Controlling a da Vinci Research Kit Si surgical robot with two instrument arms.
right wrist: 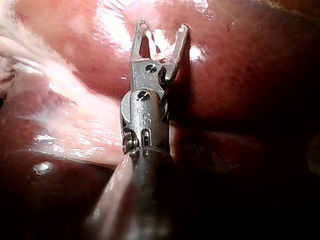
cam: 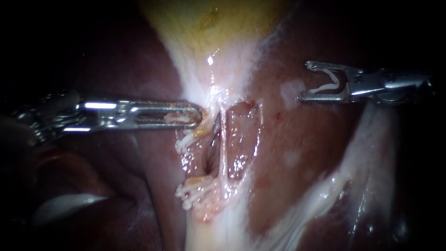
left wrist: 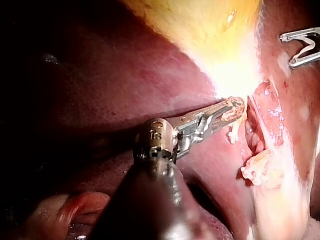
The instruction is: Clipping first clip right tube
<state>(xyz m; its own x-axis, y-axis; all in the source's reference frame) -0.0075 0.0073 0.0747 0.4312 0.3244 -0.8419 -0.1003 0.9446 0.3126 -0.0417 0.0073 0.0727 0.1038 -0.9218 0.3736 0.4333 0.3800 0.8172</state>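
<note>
Right instrument (cam: 306,82), upper right, holds its jaws spread about a clip (cam: 325,87). If the left instrument (cam: 202,115) loses its pinch on tissue (cam: 210,104), the right tube (cam: 222,139) could slacken and the clip miss.

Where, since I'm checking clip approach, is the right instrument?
Endoscope view, right side: the right instrument hovers over the liver, jaws open, clear of the tubes.
</note>
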